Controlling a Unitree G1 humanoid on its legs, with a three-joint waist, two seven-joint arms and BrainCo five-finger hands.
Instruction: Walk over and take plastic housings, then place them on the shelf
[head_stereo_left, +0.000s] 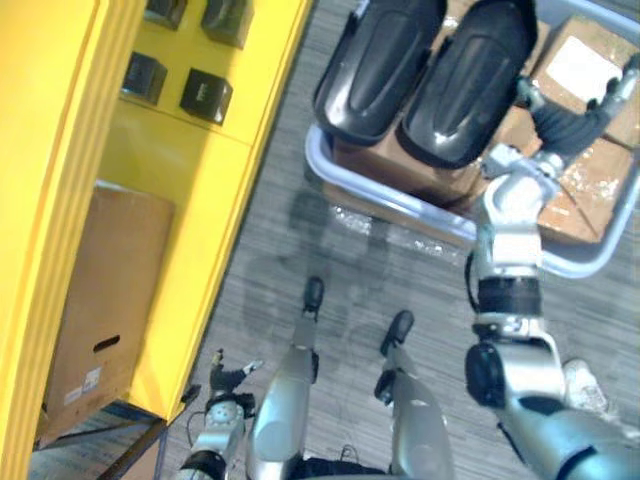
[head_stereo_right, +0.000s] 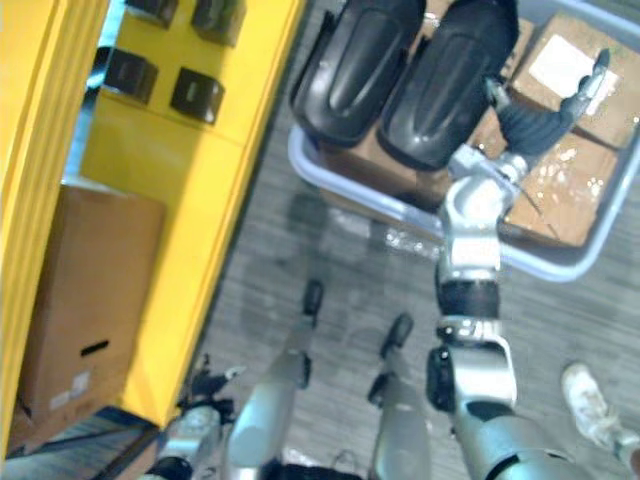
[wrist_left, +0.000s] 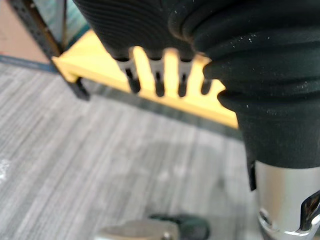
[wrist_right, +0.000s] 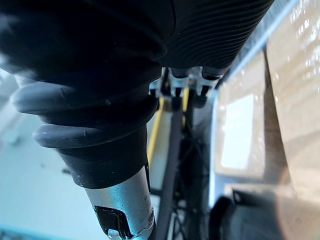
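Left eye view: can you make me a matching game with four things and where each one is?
Things:
1. plastic housings
2. small black boxes
3. big cardboard box
4. right hand

Places:
A. on the yellow shelf, farther from me
B. on the yellow shelf, nearer to me
C. reaching over the cart, next to the housings
D. lying on top of the brown boxes in the cart

Pairs: 1-D, 2-A, 3-B, 4-C
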